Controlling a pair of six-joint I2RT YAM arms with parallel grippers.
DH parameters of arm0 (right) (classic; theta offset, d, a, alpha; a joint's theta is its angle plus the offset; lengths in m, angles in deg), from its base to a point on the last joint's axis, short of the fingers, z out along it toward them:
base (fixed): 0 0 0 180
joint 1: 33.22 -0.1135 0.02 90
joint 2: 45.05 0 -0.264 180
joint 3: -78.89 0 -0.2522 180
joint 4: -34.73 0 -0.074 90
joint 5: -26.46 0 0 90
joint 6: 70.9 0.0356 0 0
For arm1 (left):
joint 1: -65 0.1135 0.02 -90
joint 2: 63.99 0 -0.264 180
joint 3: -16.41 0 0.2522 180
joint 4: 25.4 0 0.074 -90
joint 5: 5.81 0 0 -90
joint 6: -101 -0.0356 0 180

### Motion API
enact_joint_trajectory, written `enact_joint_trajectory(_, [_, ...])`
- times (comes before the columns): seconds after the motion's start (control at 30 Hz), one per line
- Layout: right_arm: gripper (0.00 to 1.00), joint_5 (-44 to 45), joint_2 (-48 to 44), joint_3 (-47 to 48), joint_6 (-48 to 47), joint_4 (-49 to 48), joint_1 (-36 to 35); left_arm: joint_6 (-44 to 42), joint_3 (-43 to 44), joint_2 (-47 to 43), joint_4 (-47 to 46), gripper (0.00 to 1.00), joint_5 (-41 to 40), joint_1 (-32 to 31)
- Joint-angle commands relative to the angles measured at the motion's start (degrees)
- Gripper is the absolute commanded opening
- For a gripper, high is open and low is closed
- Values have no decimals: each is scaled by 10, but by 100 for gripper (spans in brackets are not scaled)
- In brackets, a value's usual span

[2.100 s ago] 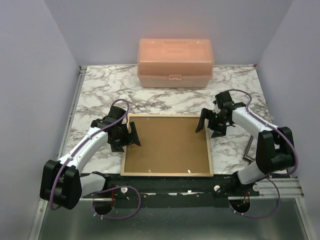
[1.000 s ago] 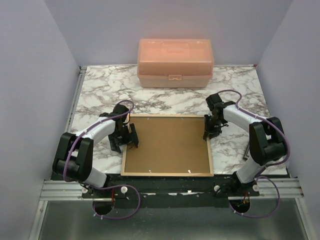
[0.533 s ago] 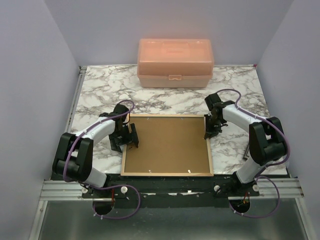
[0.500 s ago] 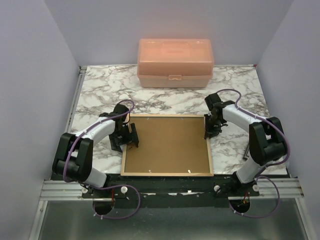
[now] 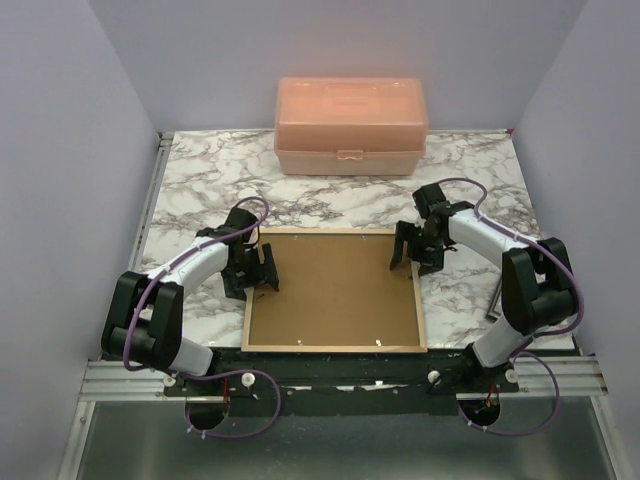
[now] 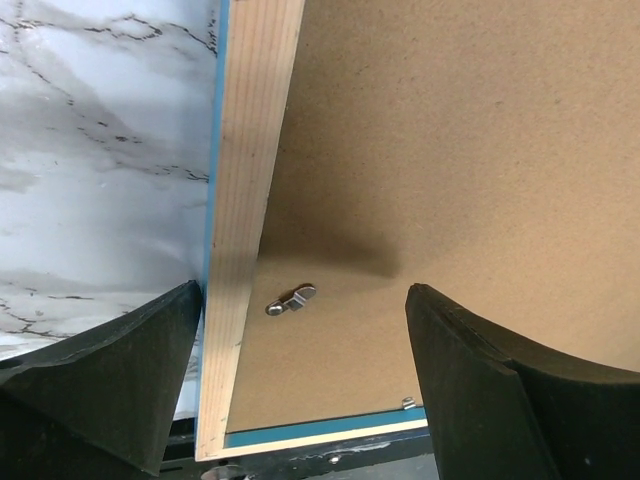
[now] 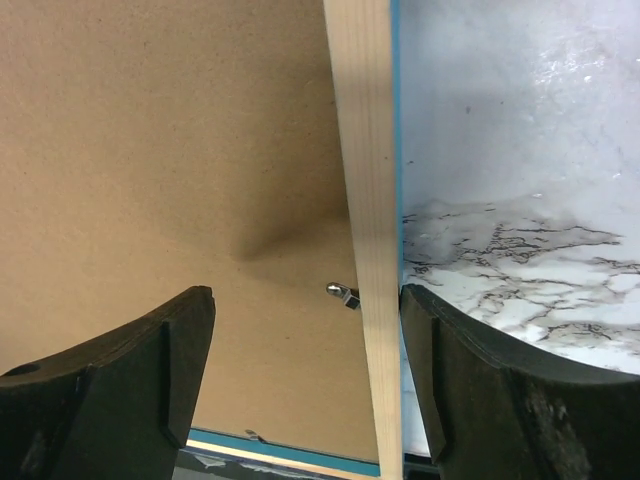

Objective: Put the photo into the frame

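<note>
The frame [image 5: 330, 348] lies flat mid-table, light wood rim up, blue along its edges. A brown backing board [image 5: 335, 285] fills it. The photo is hidden. My left gripper [image 5: 255, 275] is open across the left rim [image 6: 250, 200], one finger over the marble, the other over the board. A small metal clip [image 6: 290, 300] lies between the fingers [image 6: 110, 380]. My right gripper [image 5: 412, 252] is open across the right rim [image 7: 362, 150], with another clip [image 7: 343, 293] by the rim between its fingers [image 7: 470, 380]. Neither holds anything.
A peach plastic box [image 5: 350, 125] stands at the back of the marble table [image 5: 200, 180]. A thin grey item [image 5: 495, 295] lies near the right arm's base. A metal rail [image 5: 330, 375] runs along the near edge.
The right gripper, nearly shut at the frame's right rim half a second ago, has opened wide. The left arm has barely shifted and stays open.
</note>
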State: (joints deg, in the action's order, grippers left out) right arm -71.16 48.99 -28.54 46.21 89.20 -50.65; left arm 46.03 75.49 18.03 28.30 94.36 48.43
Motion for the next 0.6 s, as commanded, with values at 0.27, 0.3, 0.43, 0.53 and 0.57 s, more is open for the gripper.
enact_joint_trajectory(0.27, [81, -110, -6, -35, 10, -41, 63, 41, -9, 4, -46, 80, 66, -72])
enact_joint_trajectory(0.3, [81, -111, -6, -36, 9, -41, 67, 48, -6, 3, -47, 80, 67, -84])
enact_joint_trajectory(0.43, [82, -111, -2, -40, 9, -46, 71, 69, 2, 11, -52, 80, 68, -120])
enact_joint_trajectory(0.53, [82, -109, 2, -40, 10, -48, 72, 75, 1, 19, -44, 80, 51, -129])
enact_joint_trajectory(0.57, [82, -110, 2, -41, 9, -48, 72, 77, 0, 20, -35, 81, 36, -129])
